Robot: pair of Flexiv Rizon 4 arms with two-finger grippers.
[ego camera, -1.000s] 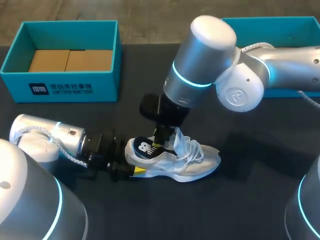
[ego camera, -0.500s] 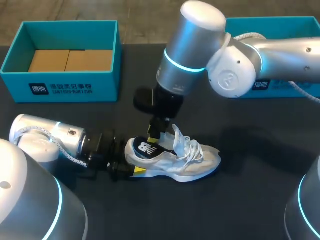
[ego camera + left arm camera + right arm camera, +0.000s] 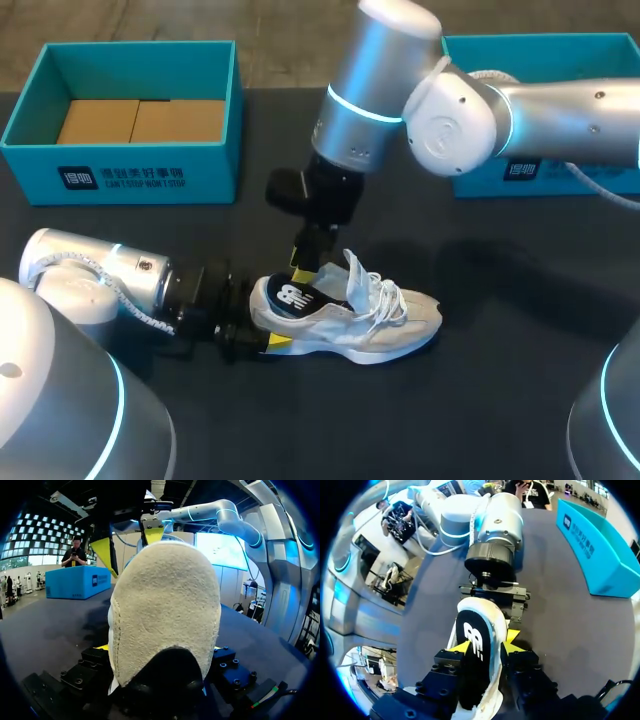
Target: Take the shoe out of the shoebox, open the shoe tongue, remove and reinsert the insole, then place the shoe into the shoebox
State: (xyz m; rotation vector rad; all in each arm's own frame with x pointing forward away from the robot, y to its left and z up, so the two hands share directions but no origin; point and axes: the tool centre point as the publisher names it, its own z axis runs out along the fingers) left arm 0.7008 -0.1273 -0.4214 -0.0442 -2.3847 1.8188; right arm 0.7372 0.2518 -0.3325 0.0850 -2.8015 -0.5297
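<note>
A white sneaker (image 3: 375,322) stands upright on the dark table, its tongue (image 3: 353,275) pulled up. My left gripper (image 3: 252,335) comes in low from the left, shut on the heel; that heel (image 3: 165,610) fills the space between its fingers. My right gripper (image 3: 305,263) hangs just above the shoe's opening. Its yellow fingertips (image 3: 462,647) are parted above the black insole (image 3: 474,652) with a white logo. The insole (image 3: 292,298) tilts up out of the heel end, its front still hidden inside the shoe.
A teal shoebox (image 3: 120,178) with brown cardboard inside stands at the back left. A second teal box (image 3: 545,178) sits at the back right, behind my right arm. Bare table lies in front of and to the right of the sneaker.
My right gripper has risen out of the shoe's opening and shifted a little left. The left gripper and the sneaker have stayed put.
</note>
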